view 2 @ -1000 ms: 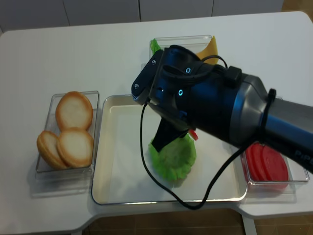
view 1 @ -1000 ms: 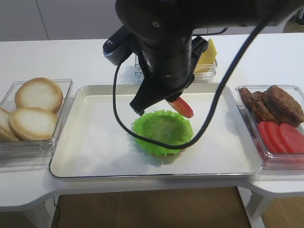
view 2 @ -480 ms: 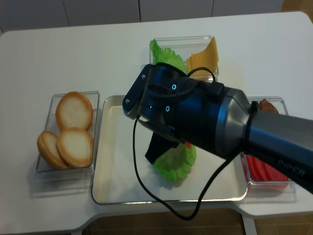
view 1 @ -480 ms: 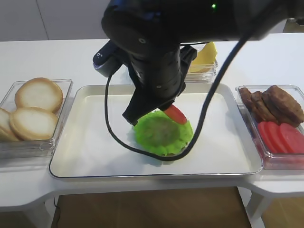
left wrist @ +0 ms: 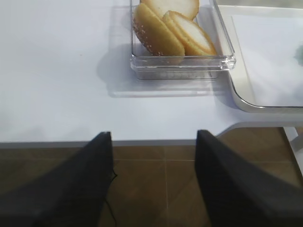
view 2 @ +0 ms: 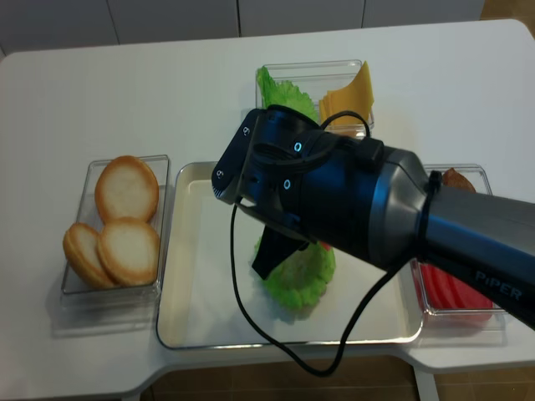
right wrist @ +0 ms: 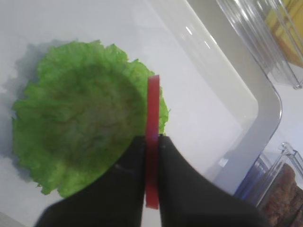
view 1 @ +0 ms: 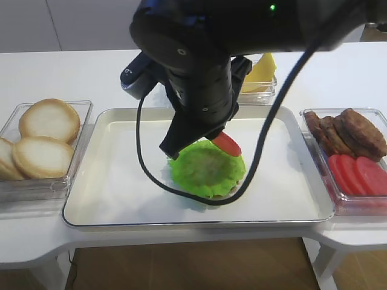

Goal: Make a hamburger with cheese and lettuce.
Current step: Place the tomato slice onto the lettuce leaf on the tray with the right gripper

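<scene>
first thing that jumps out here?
The right gripper, shut on a red tomato slice held edge-on just over the hamburger in the middle of the tray. Beside it, the bright green frilly lettuce topping that stack.

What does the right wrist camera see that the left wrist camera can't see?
Only the right wrist view shows the right hand shut on a red tomato slice, held on edge above the lettuce of the hamburger, plus a corner of the meat container.

Only the left wrist view shows the clear box of bun halves, the floor under the table, and the left hand open and holding nothing.

Both show the white table and part of the metal tray.
</scene>
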{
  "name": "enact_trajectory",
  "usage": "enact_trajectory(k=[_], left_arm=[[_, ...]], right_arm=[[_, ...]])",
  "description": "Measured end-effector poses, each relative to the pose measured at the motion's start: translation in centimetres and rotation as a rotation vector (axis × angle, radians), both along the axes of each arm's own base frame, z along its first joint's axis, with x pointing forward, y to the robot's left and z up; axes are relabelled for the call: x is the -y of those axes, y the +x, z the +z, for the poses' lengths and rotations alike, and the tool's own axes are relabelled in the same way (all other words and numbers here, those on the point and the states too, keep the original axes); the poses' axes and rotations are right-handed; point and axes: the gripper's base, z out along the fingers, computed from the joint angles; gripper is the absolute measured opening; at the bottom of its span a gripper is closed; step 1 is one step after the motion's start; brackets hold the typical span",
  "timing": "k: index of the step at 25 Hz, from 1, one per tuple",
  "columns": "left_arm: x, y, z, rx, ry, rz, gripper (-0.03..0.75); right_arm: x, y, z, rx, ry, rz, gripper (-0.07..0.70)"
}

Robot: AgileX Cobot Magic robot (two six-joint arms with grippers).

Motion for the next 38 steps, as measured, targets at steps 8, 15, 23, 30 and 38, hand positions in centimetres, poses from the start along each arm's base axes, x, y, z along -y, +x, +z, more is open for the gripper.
enact_trajectory(k=[8, 15, 23, 30, 38], left_arm=[[0.0, 0.0, 0.0, 0.0, 0.0, 0.0, 0.415], [0.0, 0.0, 0.0, 0.0, 0.0, 0.0, 0.415], [0.0, 0.0, 0.0, 0.0, 0.0, 0.0, 0.415], [0.0, 0.0, 0.0, 0.0, 0.0, 0.0, 0.415], [0.0, 0.0, 0.0, 0.0, 0.0, 0.0, 0.415]], right_arm=[[-0.12, 0.11, 0.05, 0.013, 0.008, 0.014, 0.036], [-0.05, 0.22, 0.12, 0.026, -0.004, 0.018, 0.036], [-0.25, 0.39, -0.68, 0.013, -0.026, 0.017, 0.036], [-0.24, 0.4, -0.78, 0.01, -0.031, 0.016, 0.036], [-0.25, 0.38, -0.79, 0.008, -0.03, 0.016, 0.036]])
